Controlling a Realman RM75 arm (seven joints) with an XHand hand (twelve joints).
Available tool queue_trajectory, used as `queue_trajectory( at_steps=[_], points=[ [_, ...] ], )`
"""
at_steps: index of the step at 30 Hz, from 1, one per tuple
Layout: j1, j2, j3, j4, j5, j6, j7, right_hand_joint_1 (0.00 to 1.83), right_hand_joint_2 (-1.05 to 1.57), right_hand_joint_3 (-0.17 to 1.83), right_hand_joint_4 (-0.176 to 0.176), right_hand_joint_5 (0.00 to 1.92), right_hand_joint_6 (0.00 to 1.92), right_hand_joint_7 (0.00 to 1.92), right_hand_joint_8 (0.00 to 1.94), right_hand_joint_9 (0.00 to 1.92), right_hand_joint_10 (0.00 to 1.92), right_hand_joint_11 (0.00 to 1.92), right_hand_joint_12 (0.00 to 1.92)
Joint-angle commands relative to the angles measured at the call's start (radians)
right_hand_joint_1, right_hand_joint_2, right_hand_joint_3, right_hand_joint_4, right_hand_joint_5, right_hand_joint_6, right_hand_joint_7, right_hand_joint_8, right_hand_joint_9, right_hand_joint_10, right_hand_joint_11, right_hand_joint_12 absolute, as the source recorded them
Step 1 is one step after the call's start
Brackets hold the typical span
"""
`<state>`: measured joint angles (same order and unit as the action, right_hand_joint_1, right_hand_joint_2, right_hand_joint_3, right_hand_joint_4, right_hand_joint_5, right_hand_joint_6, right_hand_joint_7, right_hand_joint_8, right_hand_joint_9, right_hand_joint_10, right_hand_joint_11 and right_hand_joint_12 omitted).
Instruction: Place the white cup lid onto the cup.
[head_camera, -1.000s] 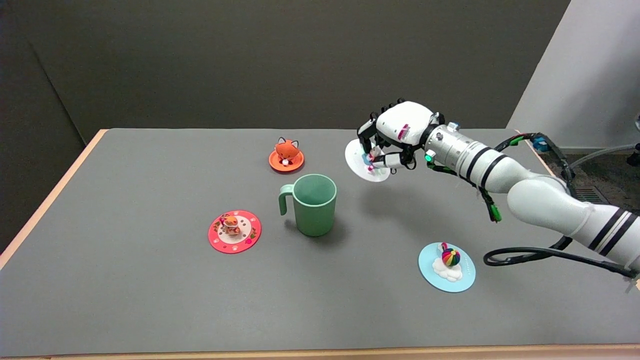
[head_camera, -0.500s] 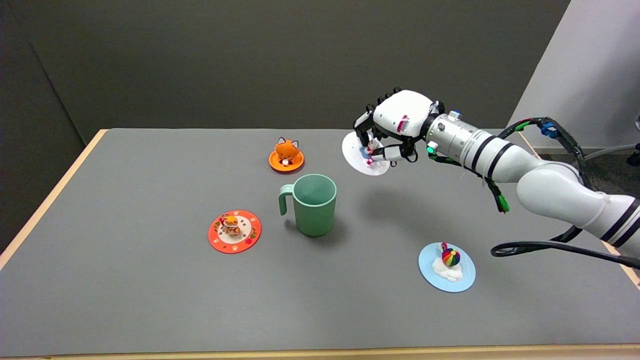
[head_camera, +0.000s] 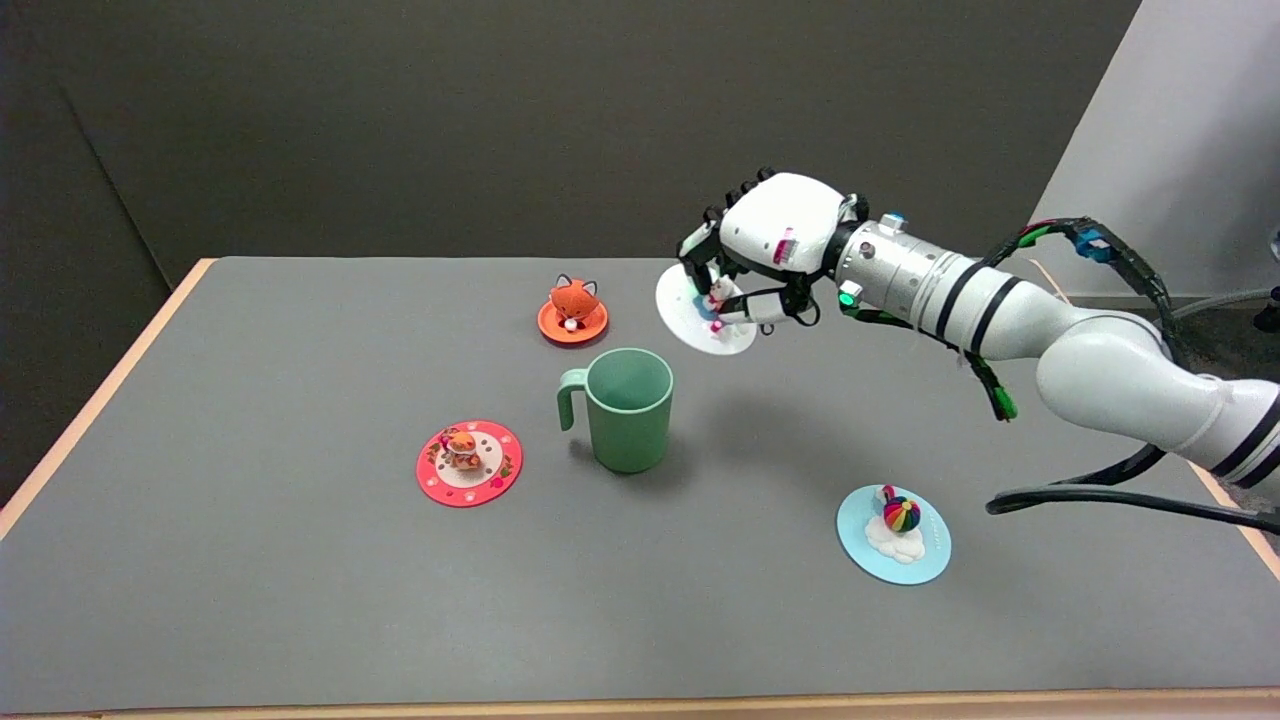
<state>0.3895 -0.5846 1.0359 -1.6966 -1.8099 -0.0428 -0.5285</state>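
My fingers (head_camera: 712, 262) are curled down and pinching the small figure knob on top of the white cup lid (head_camera: 690, 320), so the right hand (head_camera: 765, 240) carries the lid in the air, tilted, its disc hanging just below the fingertips; I judge this to be the carry step, lid lifted and on its way but not yet over the mouth; the green cup (head_camera: 630, 410) stands upright on the table (head_camera: 250, 600) below and to the near-left of the fingers, handle pointing away from them, rim open; the next move, as I read it, calls for bringing the lid across over the rim, levelling it, then lowering and letting go; farther out lie three other lids, the orange fox lid (head_camera: 572, 308) beyond the cup, the red lid (head_camera: 469, 462) on the cup's far side from my hand, the blue lid (head_camera: 893, 533) nearer me; the knob itself is mostly hidden by the fingers, and I cannot tell how firmly it is held, nor how high the lid rides above the rim.
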Motion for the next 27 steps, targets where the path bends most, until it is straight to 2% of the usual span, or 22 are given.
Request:
queue_trajectory(
  at_steps=[1, 27],
  points=[
    [0.166, 0.011, -0.174, -0.059, -0.001, -0.063, 0.039, 0.99, 1.05, 0.21, 0.176, 0.89, 1.12, 1.14, 0.33, 1.12, 0.39, 0.83, 1.22],
    [0.48, -0.028, -0.511, -0.009, -0.003, -0.116, 0.064, 0.99, 1.05, 0.21, 0.176, 0.89, 1.12, 1.14, 0.33, 1.12, 0.39, 0.83, 1.24]
  ],
)
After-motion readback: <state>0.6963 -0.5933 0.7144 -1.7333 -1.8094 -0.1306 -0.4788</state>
